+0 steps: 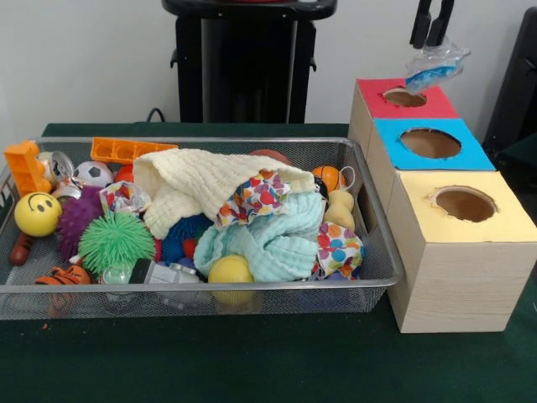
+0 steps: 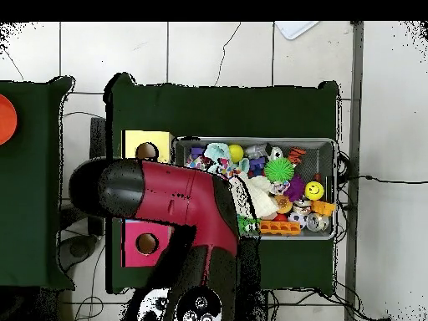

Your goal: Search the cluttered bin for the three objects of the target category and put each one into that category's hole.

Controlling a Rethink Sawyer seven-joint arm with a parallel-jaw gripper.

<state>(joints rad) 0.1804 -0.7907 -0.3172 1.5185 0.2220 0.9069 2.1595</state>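
Nearest in the front view is the green worktop [image 1: 252, 361], and on it the wire-mesh bin [image 1: 369, 277], crowded with toys and cloths: a yellow ball [image 1: 230, 270] at the near wall, a green spiky ball [image 1: 116, 240] to its left, a smiley ball [image 1: 37, 214] at the far left, and a cream cloth [image 1: 201, 185] draped across the middle. Right of the bin stands a row of boxes: the yellow box [image 1: 466, 243] nearest, the blue box [image 1: 430, 144] behind it, the red box [image 1: 403, 99] farthest. The end effector [image 1: 432, 42] hangs above the red box's hole, closed around a clear and blue plastic item [image 1: 432, 67].

From overhead, the red arm [image 2: 167, 196] covers the blue box; the yellow box [image 2: 146, 146] and red box [image 2: 144, 244] show either side.
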